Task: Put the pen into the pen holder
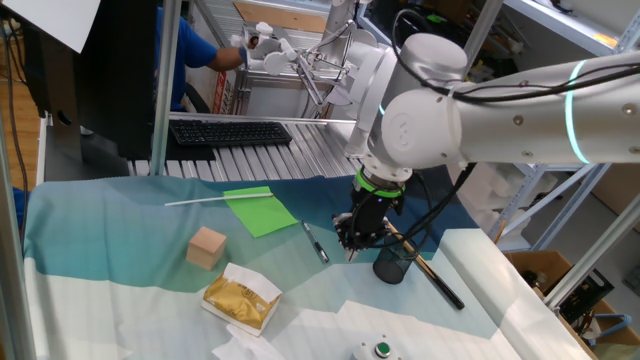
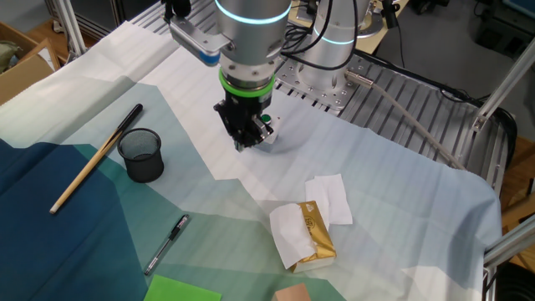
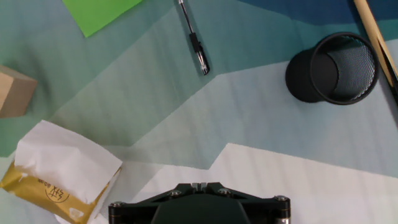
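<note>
Pen [image 3: 194,41] flat on table [image 3: 261,137] top centre, cup [image 3: 336,67] upright upper right, apart, tool [image 2: 245,136] hovering mid-frame, empty, jaw gap unclear

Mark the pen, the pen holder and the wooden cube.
pen [image 3: 195,40], hand view, mid-barrel.
pen holder [image 3: 333,68], hand view, inner mesh wall.
wooden cube [image 1: 207,247], one fixed view, front face.

Workbench surroundings, cluttered lab.
Behind blue-and-white table cloth [image 1: 90,215]: black keyboard [image 1: 228,132] on ribbed metal surface; cardboard box [image 2: 21,63] on floor beside table.
</note>
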You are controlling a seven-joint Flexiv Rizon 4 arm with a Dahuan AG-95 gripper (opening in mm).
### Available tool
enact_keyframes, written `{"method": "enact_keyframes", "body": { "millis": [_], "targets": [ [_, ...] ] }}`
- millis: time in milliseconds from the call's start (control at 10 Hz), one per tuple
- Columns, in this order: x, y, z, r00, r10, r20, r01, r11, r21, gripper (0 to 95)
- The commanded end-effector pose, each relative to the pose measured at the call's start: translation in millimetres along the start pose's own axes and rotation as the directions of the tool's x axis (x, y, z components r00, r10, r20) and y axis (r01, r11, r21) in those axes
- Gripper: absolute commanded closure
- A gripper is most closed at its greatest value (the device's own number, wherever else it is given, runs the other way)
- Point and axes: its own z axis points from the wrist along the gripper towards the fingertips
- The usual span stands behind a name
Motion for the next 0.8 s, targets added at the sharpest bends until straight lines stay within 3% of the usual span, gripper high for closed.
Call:
{"method": "enact_keyframes", "body": {
  "millis": [100, 400, 800],
  "targets": [
    [-6.4, 2.3, 4.4, 1.000, -0.021, 0.005, 0.021, 1.000, -0.002, 95.0],
    [-24.4, 5.3, 9.8, 0.999, -0.041, 0.006, 0.041, 0.999, -0.004, 95.0],
    [-57.9, 4.2, 16.8, 0.995, -0.100, 0.008, 0.100, 0.995, 0.000, 95.0]
  ]
}}
